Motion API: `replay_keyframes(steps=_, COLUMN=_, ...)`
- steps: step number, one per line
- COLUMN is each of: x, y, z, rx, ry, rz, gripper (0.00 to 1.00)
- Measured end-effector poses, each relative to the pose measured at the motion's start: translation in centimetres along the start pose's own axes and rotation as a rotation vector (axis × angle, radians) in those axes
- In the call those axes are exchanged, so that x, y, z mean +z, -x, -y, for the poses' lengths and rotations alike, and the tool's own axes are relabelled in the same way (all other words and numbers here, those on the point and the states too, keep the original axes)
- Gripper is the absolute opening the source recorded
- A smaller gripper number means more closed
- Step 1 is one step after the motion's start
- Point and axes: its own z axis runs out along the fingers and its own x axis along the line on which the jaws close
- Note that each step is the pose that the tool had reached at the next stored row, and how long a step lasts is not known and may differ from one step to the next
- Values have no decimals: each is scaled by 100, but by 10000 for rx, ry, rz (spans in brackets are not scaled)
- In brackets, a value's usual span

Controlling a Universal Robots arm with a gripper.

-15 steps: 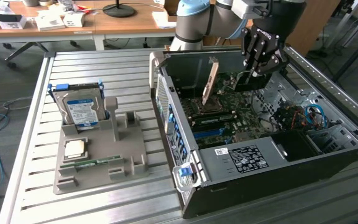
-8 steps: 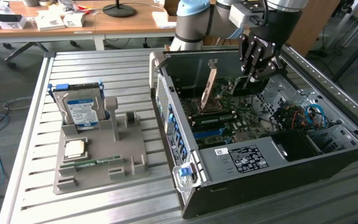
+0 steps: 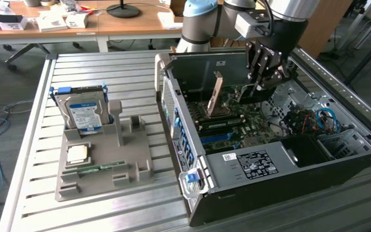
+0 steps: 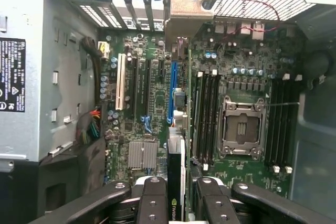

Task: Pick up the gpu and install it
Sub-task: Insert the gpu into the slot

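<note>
A robot arm's gripper reaches down into an open computer case, its two black fingers pinched on the gpu. The card is held on edge between the fingers, above the motherboard and in line with the long blue slot. Its lower edge has not yet entered that slot. The empty processor socket lies beside it, with memory slots between. In the exterior view the case stands at 3 o'clock on the slatted metal table. At 9 o'clock from the case a grey parts holder keeps a hard drive upright at its 12 o'clock end. A processor chip and a green memory stick lie toward its 6 o'clock end
</note>
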Motion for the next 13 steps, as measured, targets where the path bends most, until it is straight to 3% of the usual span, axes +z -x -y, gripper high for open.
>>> replay_keyframes(steps=13, x=235, y=-4, z=0, rx=0, ry=1, rz=-1, gripper=26)
